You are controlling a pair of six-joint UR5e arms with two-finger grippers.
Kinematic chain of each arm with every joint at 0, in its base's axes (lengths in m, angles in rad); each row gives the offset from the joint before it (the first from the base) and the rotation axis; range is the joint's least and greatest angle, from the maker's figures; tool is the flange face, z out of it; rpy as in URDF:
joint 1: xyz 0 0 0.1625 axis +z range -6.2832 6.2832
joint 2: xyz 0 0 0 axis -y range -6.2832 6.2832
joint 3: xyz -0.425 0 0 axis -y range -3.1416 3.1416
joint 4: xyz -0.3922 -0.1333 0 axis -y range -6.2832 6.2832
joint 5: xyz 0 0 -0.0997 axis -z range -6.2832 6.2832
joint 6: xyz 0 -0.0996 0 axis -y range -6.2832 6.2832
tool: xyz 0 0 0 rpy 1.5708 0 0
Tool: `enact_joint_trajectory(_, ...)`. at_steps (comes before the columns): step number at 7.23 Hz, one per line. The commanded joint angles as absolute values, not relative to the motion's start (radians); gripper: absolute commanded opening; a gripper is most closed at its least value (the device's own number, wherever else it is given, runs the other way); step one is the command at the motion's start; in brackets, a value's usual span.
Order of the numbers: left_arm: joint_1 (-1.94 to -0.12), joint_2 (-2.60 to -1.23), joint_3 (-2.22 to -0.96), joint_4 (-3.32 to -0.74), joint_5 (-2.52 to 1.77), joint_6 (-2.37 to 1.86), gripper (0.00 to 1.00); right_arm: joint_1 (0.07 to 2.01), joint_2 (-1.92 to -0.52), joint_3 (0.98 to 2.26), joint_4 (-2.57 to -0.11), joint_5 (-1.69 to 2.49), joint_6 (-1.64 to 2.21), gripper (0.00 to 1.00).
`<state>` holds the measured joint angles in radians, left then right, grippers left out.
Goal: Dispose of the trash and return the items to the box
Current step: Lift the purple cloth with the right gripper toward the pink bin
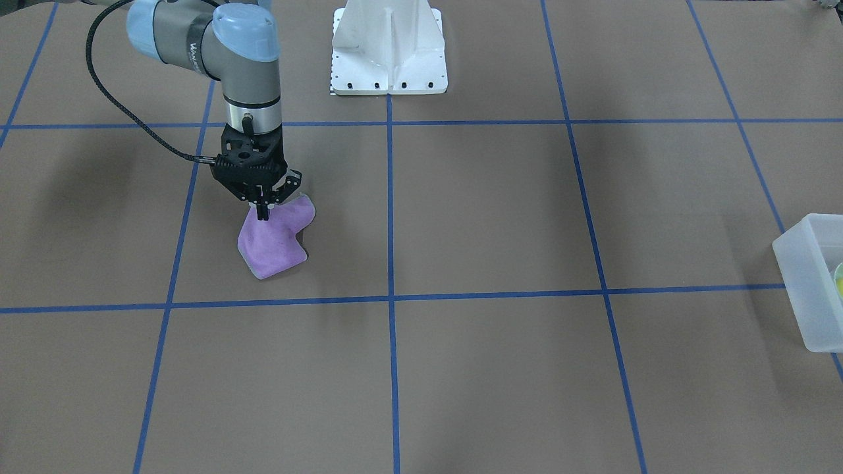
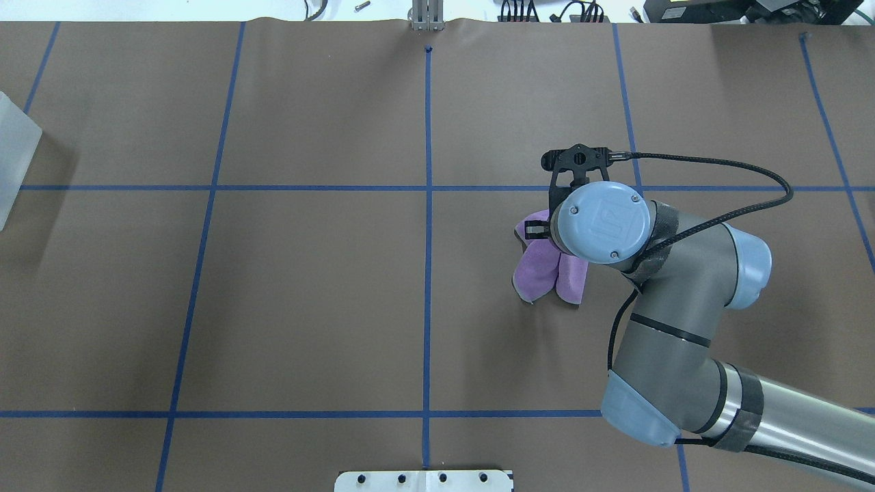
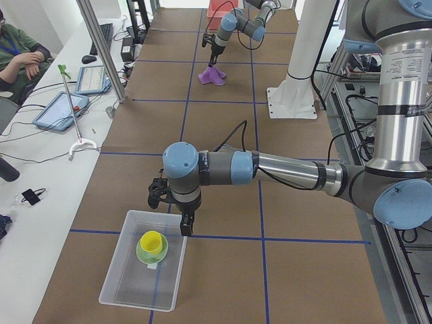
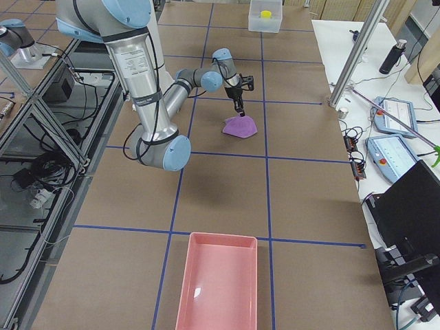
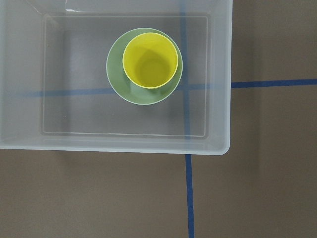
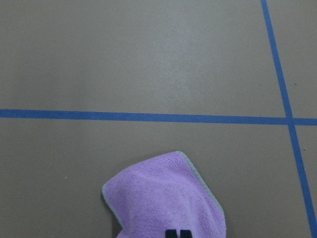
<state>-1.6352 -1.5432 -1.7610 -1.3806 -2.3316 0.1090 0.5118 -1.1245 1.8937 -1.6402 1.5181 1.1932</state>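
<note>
Cup (image 5: 150, 60) sat in the bowl (image 5: 119, 79) inside the box (image 5: 218, 74); the right gripper (image 1: 263, 212) pinched the cloth (image 1: 273, 247) by a thin fold that might slip on lifting, and the left gripper's opening couldn't be told.

The table (image 1: 500, 217) was covered in brown paper marked into large squares by blue tape lines (image 1: 390, 197). Directly on it stood a white base (image 1: 388, 59), a frosted box (image 5: 220, 74) and a pink tray (image 4: 216, 289), well apart. A purple cloth (image 1: 273, 247) rested on the table by its lower edge, bunched upward.
</note>
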Motion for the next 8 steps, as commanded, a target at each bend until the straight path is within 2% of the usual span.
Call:
enact_joint_trajectory(1,-1.635,-1.543,-1.764,-1.381,-2.332,0.109,0.98,0.509,-1.127,1.904,-1.643,1.506,1.193,0.00)
enact_joint_trajectory(3,-1.635,-1.545,-1.764,-1.381,-2.332,0.104,0.98,0.552,-1.123,1.994,-1.698,1.531,1.174,0.00)
enact_joint_trajectory(4,-1.634,-1.543,-1.764,-1.373,-2.329,0.103,0.98,0.639,-1.115,2.025,-1.739,1.622,1.139,0.00)
enact_joint_trajectory(6,-1.634,-1.501,-1.804,-1.377,-2.329,0.101,0.98,0.873,-1.152,2.040,-1.743,1.847,0.894,0.00)
enact_joint_trajectory(8,-1.635,-1.499,-1.821,-1.377,-2.330,0.103,0.98,1.152,-1.268,2.039,-1.744,2.090,0.554,0.00)
